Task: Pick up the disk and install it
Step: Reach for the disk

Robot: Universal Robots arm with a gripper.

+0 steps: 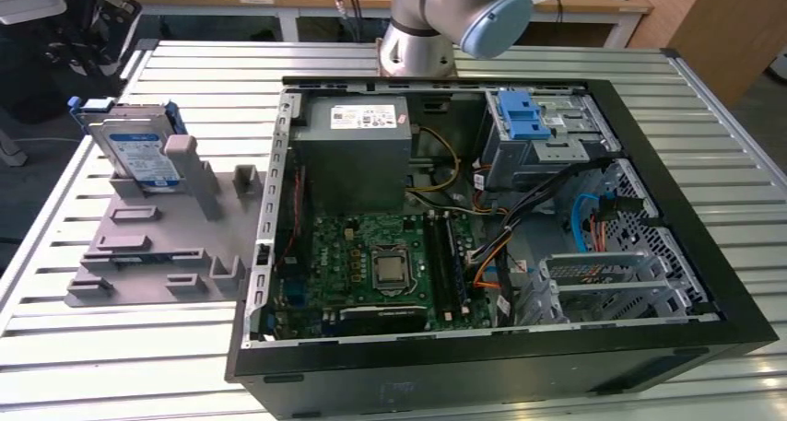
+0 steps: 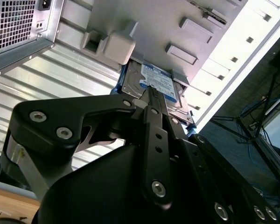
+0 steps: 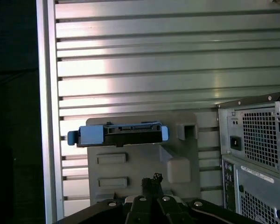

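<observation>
Gripper empty, jaws drawn together, well short of the disk, which stands on edge in the grey fixture beside the open computer case; spread the jaws before you close in and square them across the disk's flat faces. First wrist view gives you its thin edge for alignment, second wrist view its labelled face, exterior view the case's blue drive bay.

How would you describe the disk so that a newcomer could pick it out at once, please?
Start at the open computer case; to the exterior view's left of it lies a grey plastic fixture. The disk stands propped upright at the fixture's far end in that view. Unlike the plain grey blocks beside it, it carries a blue-and-white label and a blue frame.
</observation>
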